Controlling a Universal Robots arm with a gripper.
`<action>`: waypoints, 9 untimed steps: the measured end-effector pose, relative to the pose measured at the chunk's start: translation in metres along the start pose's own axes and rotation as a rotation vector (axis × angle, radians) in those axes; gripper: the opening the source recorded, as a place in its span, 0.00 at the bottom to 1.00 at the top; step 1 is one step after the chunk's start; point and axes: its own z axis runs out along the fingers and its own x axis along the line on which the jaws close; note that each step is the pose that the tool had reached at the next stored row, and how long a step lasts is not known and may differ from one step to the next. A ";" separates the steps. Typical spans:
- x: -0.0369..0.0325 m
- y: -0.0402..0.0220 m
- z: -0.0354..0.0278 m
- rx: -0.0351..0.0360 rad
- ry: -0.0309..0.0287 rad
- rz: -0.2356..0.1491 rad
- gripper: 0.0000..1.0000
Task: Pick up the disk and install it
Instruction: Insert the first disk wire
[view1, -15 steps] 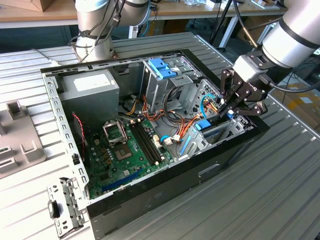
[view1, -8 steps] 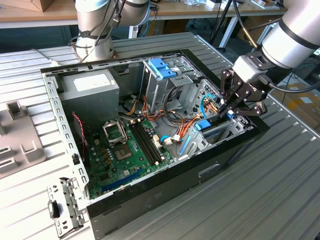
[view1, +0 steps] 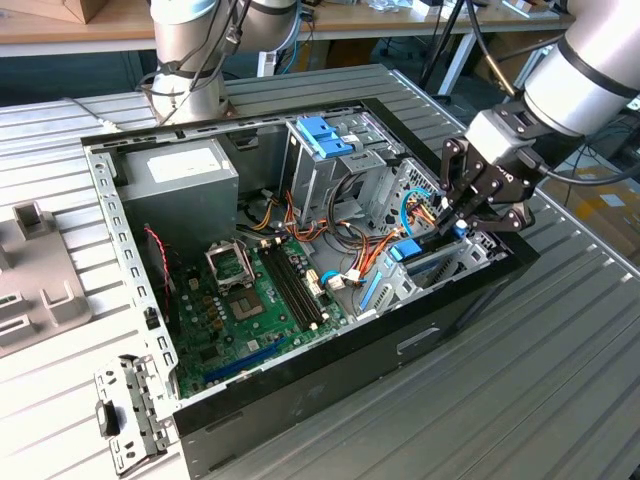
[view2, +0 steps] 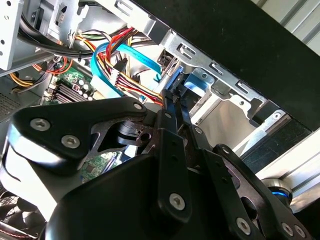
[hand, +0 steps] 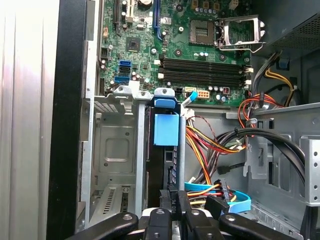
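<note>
One open computer case (view1: 300, 400) lies on its side on the ribbed metal table (view1: 560, 380) in front of you, black-walled, its inside facing up. Behind it stands the grey base of a second robot arm (view1: 190, 50). To the exterior view's left, a grey plastic fixture (view1: 30, 270) rests on the table, and a loose metal bracket (view1: 125, 410) lies near the case's front corner.

Inside the case you find a grey power supply (view1: 180, 190) toward the back and a green motherboard (view1: 240, 300) with its empty processor socket (view1: 228, 265) and black memory slots (view1: 295, 285). A tall metal drive cage (view1: 325, 170) topped with a blue plastic bracket (view1: 322, 135) stands near the middle. Bundles of red, yellow and orange wires (view1: 300, 225) run between them.

Your arm (view1: 590, 60) reaches in from the exterior view's right, and the gripper (view1: 462, 222) is lowered at the case's end, over a metal drive bay (hand: 112, 150). The disk (hand: 165, 145) stands on edge in that bay, dark body with a light-blue carrier rail at its far end, just beside the bay's metal wall. In both wrist views the black fingers (hand: 170, 202) are drawn narrowly together around the disk's near edge and appear to grip it. Light-blue flat cables (view2: 112, 65) curve just beside the gripper.
</note>
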 end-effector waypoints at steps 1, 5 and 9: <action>-0.0003 0.0000 0.0000 0.0000 0.0000 0.000 0.17; -0.0028 0.0000 0.0004 0.0001 -0.0001 0.000 0.17; -0.0036 0.0000 -0.0005 0.0001 -0.0001 0.000 0.17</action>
